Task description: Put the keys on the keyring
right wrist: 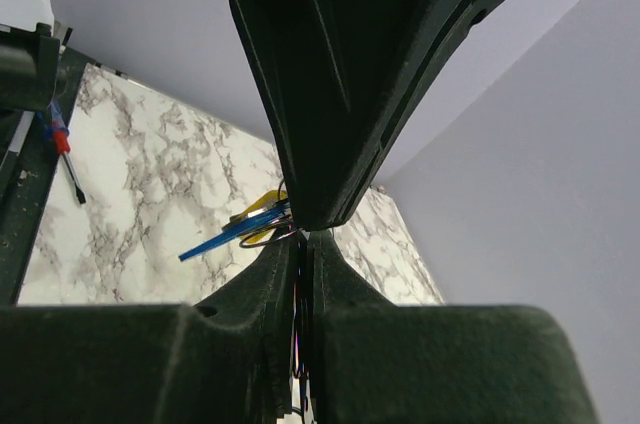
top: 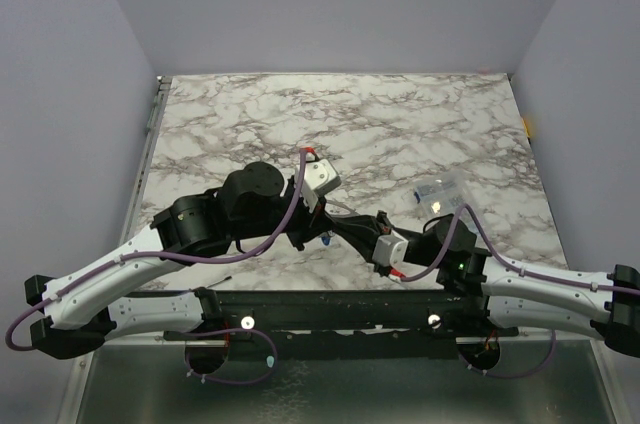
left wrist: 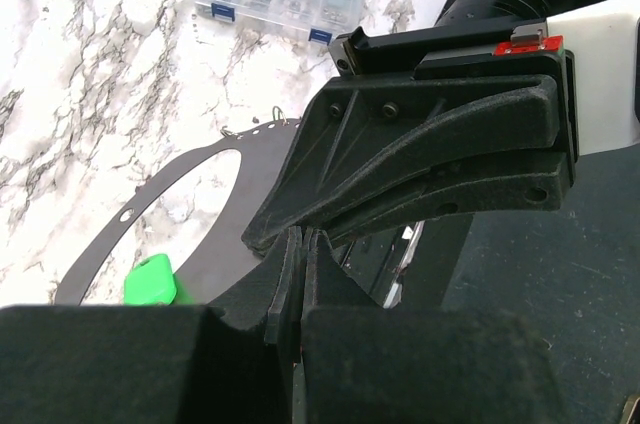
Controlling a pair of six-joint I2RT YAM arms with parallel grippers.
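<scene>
From the top I see both arms folded low and reaching inward over the white grey-veined marble table (top: 400,114). The left gripper (top: 315,224) comes in from 8 o'clock and the right gripper (top: 350,232) from 4 o'clock, their tips meeting nose to nose near the front edge. The clear plastic compartment box (top: 440,192) sits at 2 o'clock from them. That view hides most of the small parts; the wrist cameras give them to me. On the left wrist camera my left jaws are pressed together. The large thin grey metal keyring (left wrist: 140,204) arcs from 7 o'clock up towards 1 o'clock, passing behind the right claw, and the green-headed key (left wrist: 150,281) sits just beside my fingers (left wrist: 330,294). The right wrist camera shows the blue-headed key (right wrist: 215,241) and the yellow-headed key (right wrist: 262,204). Both fan out from the meeting point, long axes running 2 to 8 o'clock, free ends at 8. The right jaws stand almost together; what they pinch I cannot tell.
</scene>
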